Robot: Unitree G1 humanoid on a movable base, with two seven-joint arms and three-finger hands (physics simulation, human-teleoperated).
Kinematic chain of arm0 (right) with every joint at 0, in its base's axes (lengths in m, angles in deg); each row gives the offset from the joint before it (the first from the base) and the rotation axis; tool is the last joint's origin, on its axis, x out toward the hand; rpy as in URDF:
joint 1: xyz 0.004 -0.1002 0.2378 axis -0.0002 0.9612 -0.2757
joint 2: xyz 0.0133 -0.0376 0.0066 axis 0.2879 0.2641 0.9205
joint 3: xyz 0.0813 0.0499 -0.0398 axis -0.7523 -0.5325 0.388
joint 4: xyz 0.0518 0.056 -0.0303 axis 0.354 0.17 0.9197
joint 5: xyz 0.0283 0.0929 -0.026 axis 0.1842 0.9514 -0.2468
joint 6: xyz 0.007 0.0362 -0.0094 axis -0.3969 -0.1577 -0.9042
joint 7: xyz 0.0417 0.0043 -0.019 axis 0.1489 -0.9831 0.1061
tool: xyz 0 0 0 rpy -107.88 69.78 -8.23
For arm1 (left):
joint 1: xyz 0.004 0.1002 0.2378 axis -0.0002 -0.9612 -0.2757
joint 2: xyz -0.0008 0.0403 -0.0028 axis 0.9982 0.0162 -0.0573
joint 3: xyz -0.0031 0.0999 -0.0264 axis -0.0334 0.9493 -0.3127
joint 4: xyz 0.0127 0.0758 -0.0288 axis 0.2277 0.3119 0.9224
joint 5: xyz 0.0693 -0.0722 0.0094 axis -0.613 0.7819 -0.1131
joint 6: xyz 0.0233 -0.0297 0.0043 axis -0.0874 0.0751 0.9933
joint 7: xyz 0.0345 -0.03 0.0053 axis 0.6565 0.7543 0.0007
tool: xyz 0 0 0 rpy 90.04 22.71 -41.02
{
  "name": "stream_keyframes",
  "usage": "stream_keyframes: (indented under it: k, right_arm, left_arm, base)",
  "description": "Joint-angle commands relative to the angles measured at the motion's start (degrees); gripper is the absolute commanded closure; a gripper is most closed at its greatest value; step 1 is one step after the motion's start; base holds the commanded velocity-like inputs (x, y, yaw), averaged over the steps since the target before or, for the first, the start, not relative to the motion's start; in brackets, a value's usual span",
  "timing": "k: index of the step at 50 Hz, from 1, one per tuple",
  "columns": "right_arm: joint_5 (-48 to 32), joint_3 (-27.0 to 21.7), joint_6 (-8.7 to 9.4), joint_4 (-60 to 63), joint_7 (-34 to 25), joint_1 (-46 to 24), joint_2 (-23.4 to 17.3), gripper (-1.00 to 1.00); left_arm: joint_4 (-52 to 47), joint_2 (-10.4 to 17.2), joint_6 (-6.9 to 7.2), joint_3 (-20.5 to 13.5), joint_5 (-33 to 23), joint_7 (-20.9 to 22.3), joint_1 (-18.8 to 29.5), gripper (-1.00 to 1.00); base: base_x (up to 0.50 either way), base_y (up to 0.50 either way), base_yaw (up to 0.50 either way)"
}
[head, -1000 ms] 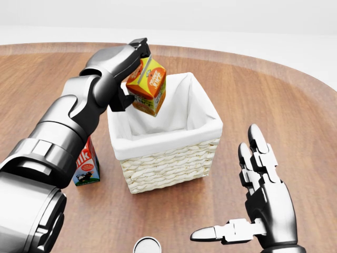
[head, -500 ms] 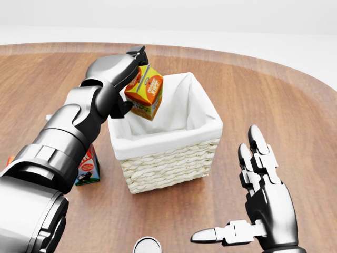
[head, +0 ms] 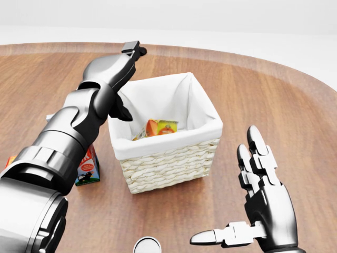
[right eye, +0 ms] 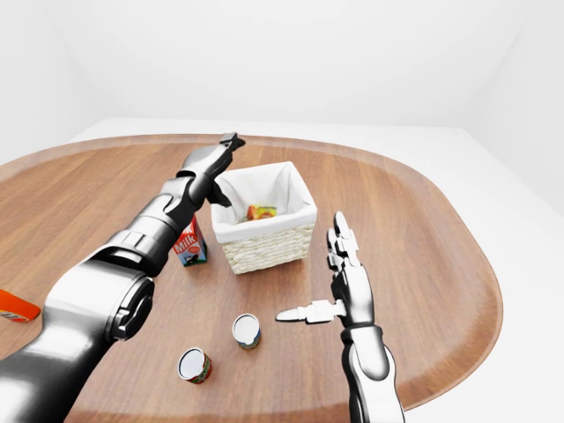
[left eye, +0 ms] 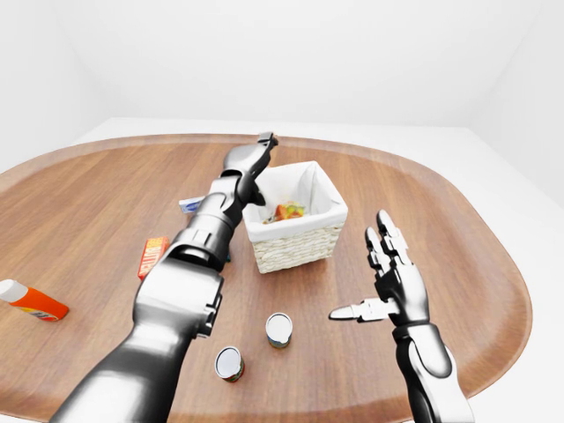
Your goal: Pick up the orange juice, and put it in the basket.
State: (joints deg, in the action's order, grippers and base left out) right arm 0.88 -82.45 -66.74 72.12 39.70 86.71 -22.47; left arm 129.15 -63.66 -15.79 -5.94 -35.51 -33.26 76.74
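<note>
The orange juice carton (head: 158,128) lies on its side inside the wicker basket (head: 168,164), on the white cloth liner at the bottom. My left hand (head: 129,81) hangs over the basket's left rim, open, fingers stretched up and away from the carton. At the lower right of the head view my right hand (head: 237,195) is held up with fingers spread and thumb pointing left, open and holding nothing, just right of the basket.
A milk carton (head: 87,166) stands left of the basket, partly behind my left forearm. Two cans (left eye: 279,329) (left eye: 229,362) stand near the table's lower edge. A red flat box (left eye: 153,256) and an orange-and-white tube (left eye: 31,300) lie further left on the wooden table (head: 274,95).
My left hand let go of the orange juice carton, which dropped from above the rim into the basket. The fingers opened. The right hand stayed put.
</note>
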Motion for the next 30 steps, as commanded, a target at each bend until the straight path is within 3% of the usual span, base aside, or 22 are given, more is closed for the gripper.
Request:
stream_keyframes:
  k: [1,11,20,26,30]
  right_arm:
    - [-0.1,0.2,0.08,0.1,0.0,0.0,0.0,-1.00]
    - [-0.4,0.4,-0.95,-1.1,0.0,0.1,0.0,-1.00]
    - [-0.2,0.3,-1.47,-1.8,0.0,0.1,-0.1,-1.00]
    - [-0.3,0.3,-1.70,-2.3,0.2,-0.1,0.0,-1.00]
    - [-0.2,0.1,-1.82,-2.8,0.2,-0.3,0.0,-1.00]
  left_arm:
    - [-0.9,-0.2,0.00,-1.2,1.6,-0.4,0.7,-1.00]
    - [-2.1,-0.4,0.00,-2.0,5.8,2.4,0.9,-1.00]
    - [-2.0,-0.1,0.00,-2.3,8.6,2.5,-1.2,-1.00]
    - [-2.7,0.7,0.00,-4.2,15.4,6.5,-2.0,-1.00]
    - [-3.8,1.8,0.00,-6.1,23.3,12.0,-1.9,-1.00]
  base:
    - [0.00,0.00,0.00]
    - [0.00,0.00,0.00]
    - [0.00,0.00,0.00]
    - [0.00,0.00,0.00]
    - [0.00,0.00,0.00]
